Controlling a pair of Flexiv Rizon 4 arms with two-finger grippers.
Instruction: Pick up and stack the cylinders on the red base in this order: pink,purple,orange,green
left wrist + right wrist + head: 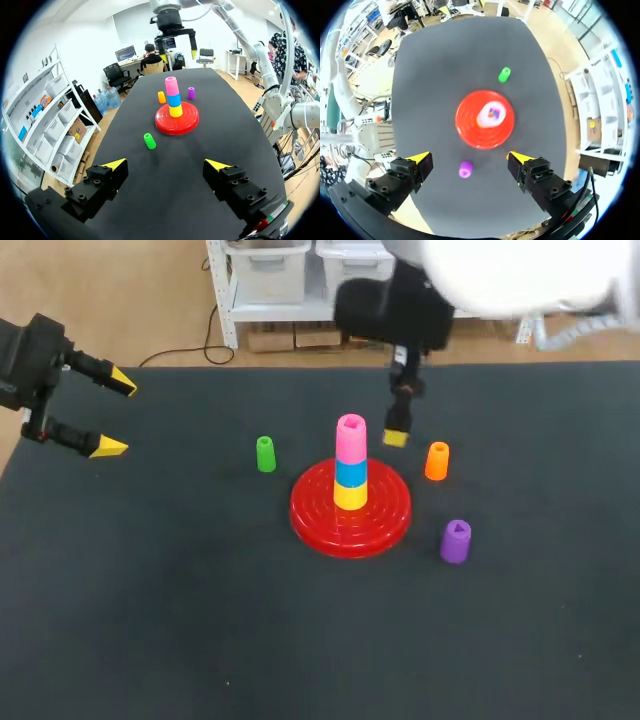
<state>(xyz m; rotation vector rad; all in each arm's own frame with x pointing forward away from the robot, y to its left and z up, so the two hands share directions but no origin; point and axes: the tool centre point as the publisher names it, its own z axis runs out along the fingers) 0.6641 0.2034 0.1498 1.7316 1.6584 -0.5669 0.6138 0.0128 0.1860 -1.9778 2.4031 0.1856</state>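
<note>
While the left hand (pixel 115 415) hangs spread and empty over the surface's (pixel 150 620) edge, the green cylinder (pixel 265 454) stands well ahead of it. Farther on, the pink cylinder (pixel 351 436) tops a blue piece (pixel 350 472) and a yellow piece (pixel 350 496) on the red base (pixel 310 515). The right hand (pixel 468 157), fingers apart and holding nothing, hovers above the surface near that stack, with the orange cylinder (pixel 437 461) and purple cylinder (pixel 455 541) standing close by.
</note>
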